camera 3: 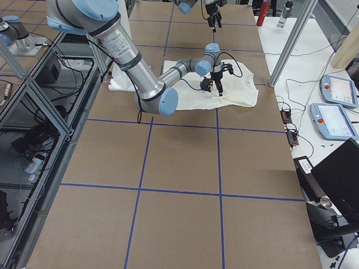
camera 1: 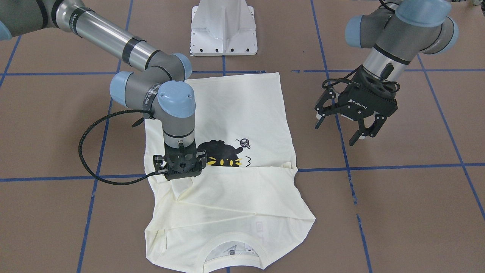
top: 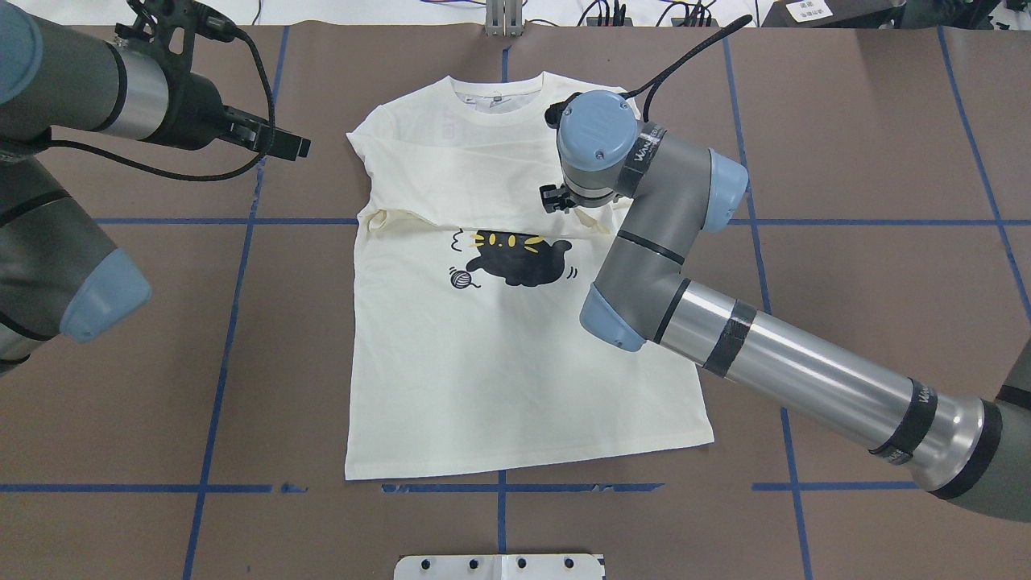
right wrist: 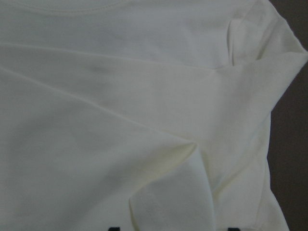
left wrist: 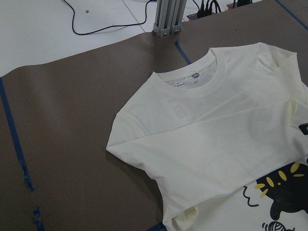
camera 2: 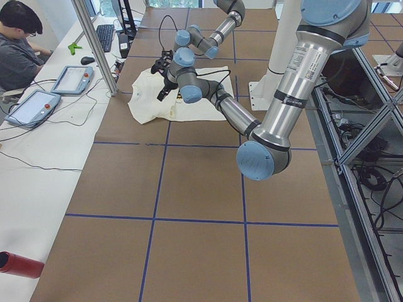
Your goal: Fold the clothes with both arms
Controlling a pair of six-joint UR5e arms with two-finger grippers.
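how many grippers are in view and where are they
2. The right gripper is down at the shirt beside the cat print; the left gripper hangs open off to the shirt's side, above the table.

Seen from overhead: cream shirt [top: 483,379] with black cat [top: 519,262], yellow face markings; brown table [top: 846,121] gridded in blue tape [top: 886,221]; silver-grey arms [top: 805,370], light-blue caps [top: 600,133]; white base [top: 499,566] at 6 o'clock.

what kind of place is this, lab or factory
Probably a robotics lab: a table gridded with blue tape, teach pendants on a side bench, and a person seated there.
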